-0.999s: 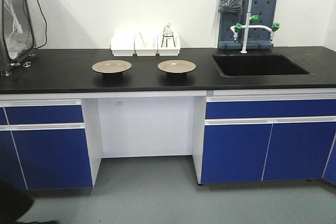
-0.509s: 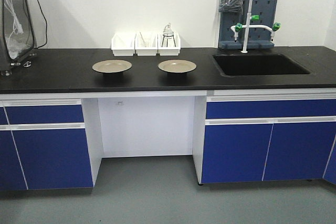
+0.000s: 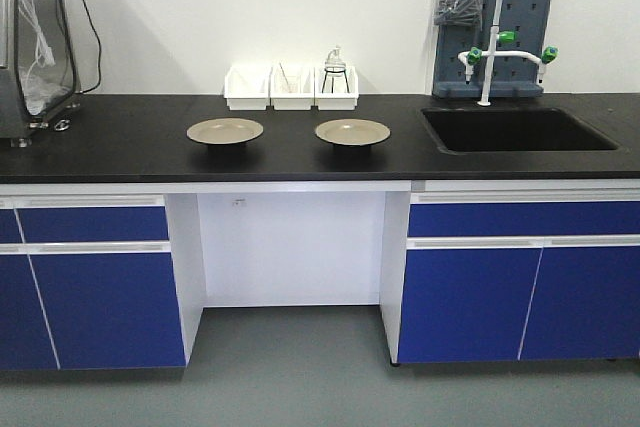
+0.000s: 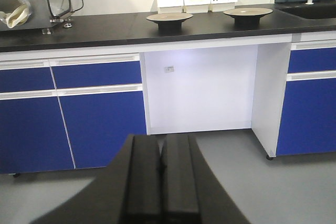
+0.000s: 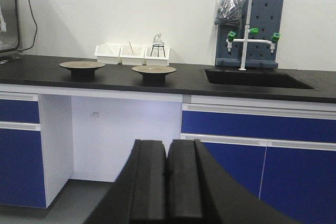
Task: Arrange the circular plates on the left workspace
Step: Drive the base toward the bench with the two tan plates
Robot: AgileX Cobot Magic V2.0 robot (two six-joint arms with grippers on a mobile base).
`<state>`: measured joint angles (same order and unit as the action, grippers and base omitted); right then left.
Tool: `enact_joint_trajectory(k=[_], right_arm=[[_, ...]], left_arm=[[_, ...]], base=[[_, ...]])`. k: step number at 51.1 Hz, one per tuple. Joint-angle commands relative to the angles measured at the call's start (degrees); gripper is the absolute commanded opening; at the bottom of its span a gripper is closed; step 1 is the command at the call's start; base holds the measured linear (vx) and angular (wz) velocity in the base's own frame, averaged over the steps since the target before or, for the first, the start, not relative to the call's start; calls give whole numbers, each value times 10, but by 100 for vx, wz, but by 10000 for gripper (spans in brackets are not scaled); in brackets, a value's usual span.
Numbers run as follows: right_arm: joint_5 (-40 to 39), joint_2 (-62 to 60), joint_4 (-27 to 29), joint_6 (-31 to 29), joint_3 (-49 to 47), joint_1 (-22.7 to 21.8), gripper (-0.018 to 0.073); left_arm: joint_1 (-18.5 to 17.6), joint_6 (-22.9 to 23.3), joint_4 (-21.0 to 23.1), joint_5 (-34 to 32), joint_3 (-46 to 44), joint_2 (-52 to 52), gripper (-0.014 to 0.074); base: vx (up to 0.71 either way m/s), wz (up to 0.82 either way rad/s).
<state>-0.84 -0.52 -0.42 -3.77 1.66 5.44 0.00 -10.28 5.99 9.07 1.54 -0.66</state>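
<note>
Left plate (image 3: 225, 131) & right plate (image 3: 352, 132) sit on the black worktop (image 3: 120, 147); left gripper (image 4: 160, 182) & right gripper (image 5: 167, 187) both pressed closed, holding nothing.

L to R, front view: clear case (image 3: 35, 37) at far L of worktop, then the 2 plates side by side, apart, just in front of a row of 3 white bins (image 3: 291, 87) at the wall, then sink (image 3: 515, 130) w/ tap (image 3: 495, 32) & pegboard (image 3: 545, 7) at R. Blue cabinets (image 3: 95, 307) sit below. This view shows neither gripper. L wrist view adds the left gripper over grey floor (image 4: 236, 150) and sees the plates edge-on w/ dark undersides; the sink is nearly cut off at R. R wrist view adds the right gripper, shows sink & tap in full, and has the clear case only as a sliver at the L edge.
</note>
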Motion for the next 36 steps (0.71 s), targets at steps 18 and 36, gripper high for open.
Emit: enact_joint_trajectory(k=[18, 36], right_arm=[[-45, -7, -7, 1, 12, -3, -1], [-45, -7, -7, 1, 12, -3, -1]], left_arm=[[-4, 6, 7, -48, 12, -9, 0], [-4, 6, 7, -48, 12, -9, 0]], base=[[32, 8], [52, -1]])
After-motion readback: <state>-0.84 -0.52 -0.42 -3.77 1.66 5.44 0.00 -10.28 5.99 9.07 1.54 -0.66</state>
